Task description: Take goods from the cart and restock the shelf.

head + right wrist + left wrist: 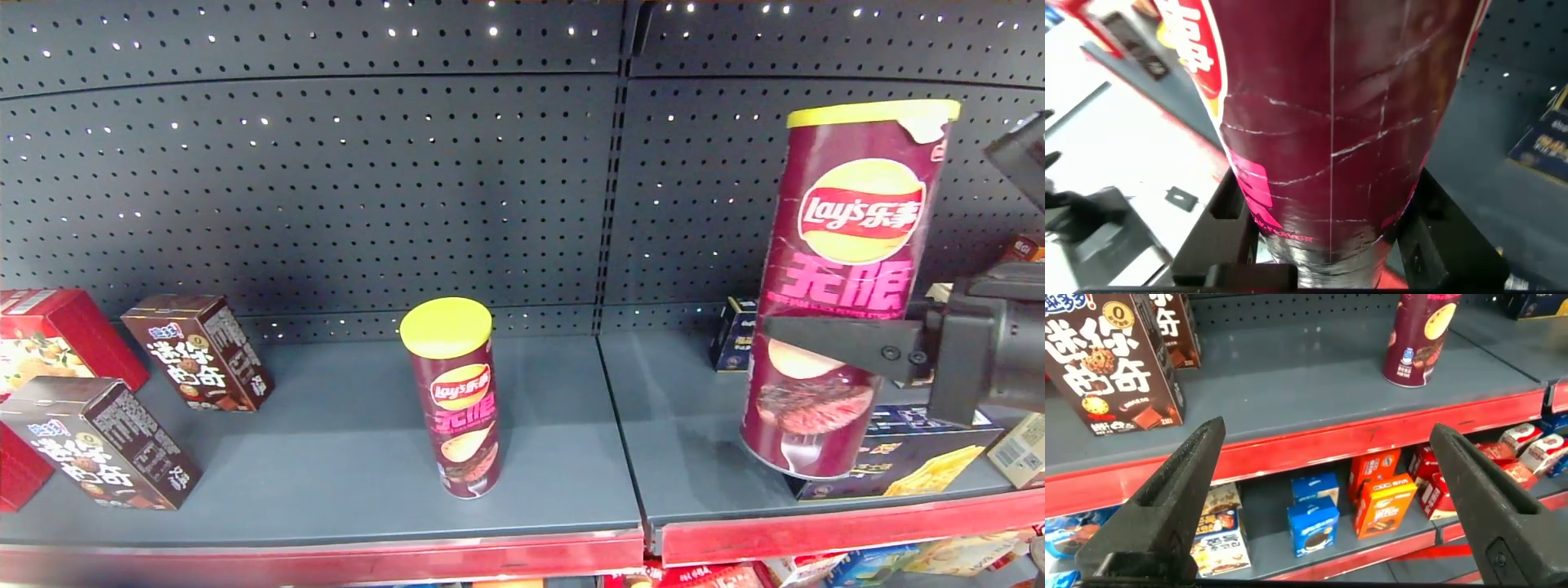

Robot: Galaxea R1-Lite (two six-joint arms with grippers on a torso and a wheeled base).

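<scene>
Right jaws clamped round the chip can (849, 245), arm held level; left jaws spread wide

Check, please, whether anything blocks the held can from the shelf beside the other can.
Nothing visible: the shelf is bare between the standing can and the held can, which has a flat blue box by its base.

My head camera looks forward and slightly down onto the shelf (326, 441) from a little way back. My left wrist camera sits low by the shelf's red edge, facing in past my left gripper (1327, 431). Both views share the standing can (457, 392) (1417, 343) and the front brown box (98, 441) (1110, 367). My right wrist camera looks along the held can (1331, 122) at very close range, and the head view shares it (849, 269).
</scene>
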